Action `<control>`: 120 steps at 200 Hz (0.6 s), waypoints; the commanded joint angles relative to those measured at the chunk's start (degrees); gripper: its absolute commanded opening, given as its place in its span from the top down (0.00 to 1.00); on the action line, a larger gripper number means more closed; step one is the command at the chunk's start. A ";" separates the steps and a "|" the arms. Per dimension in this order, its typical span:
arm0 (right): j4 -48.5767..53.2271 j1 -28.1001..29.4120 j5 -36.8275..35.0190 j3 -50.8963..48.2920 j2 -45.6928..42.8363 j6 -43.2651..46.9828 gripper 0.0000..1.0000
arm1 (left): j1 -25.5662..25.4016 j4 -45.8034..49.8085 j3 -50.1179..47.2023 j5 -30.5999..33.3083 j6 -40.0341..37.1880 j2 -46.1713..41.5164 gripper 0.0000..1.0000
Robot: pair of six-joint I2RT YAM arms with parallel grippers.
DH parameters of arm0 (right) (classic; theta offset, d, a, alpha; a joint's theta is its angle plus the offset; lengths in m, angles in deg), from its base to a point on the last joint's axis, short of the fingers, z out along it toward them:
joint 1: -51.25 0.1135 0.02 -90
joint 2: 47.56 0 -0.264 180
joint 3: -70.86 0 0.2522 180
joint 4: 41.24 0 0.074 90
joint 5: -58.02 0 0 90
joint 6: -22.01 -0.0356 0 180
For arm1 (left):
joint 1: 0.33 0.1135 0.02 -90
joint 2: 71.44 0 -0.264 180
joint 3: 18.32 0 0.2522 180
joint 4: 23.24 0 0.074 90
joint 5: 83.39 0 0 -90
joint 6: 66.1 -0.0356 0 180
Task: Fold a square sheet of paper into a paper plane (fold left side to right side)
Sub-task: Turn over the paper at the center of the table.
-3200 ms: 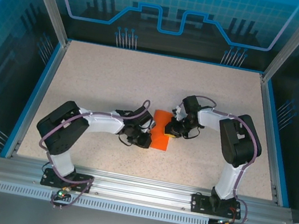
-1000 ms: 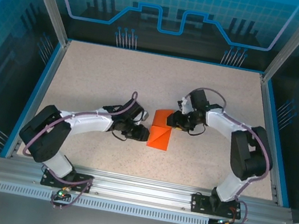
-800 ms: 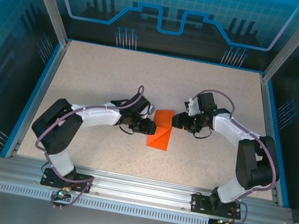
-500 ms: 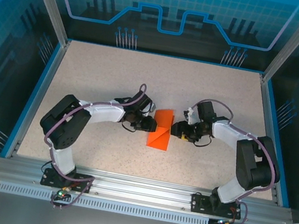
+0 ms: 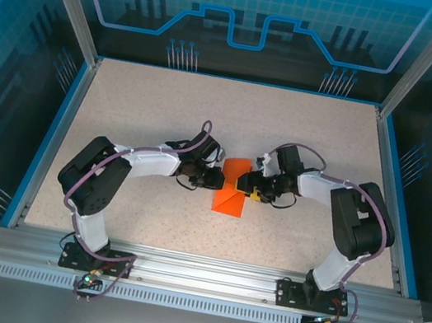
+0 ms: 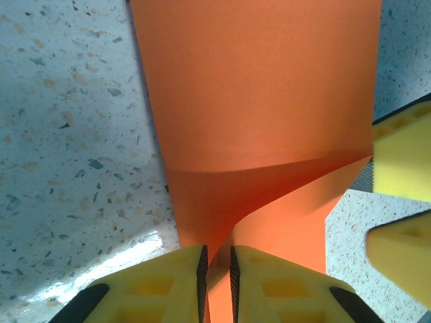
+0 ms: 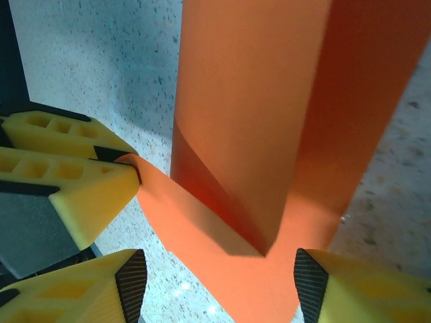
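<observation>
The square sheet of paper (image 5: 230, 199) lies partly folded mid-table, bright orange, with a flap raised at its upper left. My left gripper (image 5: 216, 180) is at the sheet's left edge. In the left wrist view its yellow fingers (image 6: 168, 282) are nearly together on the lifted flap (image 6: 269, 101). My right gripper (image 5: 252, 189) sits at the sheet's right edge. Its jaws (image 7: 221, 268) stand open, straddling the paper (image 7: 249, 101) without touching it. The left gripper's fingers (image 7: 74, 182) pinch a paper corner in the right wrist view.
The speckled table (image 5: 166, 111) has free room behind, left and right of the sheet. A blue rim (image 5: 52, 141) and frame posts bound it. The right gripper's yellow fingertips (image 6: 401, 158) stand close by at the right in the left wrist view.
My right gripper has slid left to the paper's right edge with its jaws wider. The left jaws have narrowed onto the lifted flap; the left arm has hardly moved.
</observation>
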 commanded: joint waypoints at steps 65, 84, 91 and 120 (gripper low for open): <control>-5.65 1.79 4.63 3.44 2.82 -4.10 0.98 | 1.28 0.12 -2.61 4.57 0.61 -6.34 0.53; -6.55 0.10 5.63 2.68 -0.40 -3.21 1.00 | 2.09 -1.40 -5.60 5.13 2.24 -11.80 0.43; -6.98 -0.81 6.31 2.43 -2.08 -2.80 1.00 | 2.25 -1.66 -6.49 5.29 2.88 -14.09 0.40; -9.57 -5.34 10.65 2.03 -8.98 -2.84 1.00 | 2.68 -2.66 -9.04 5.26 6.00 -22.86 0.21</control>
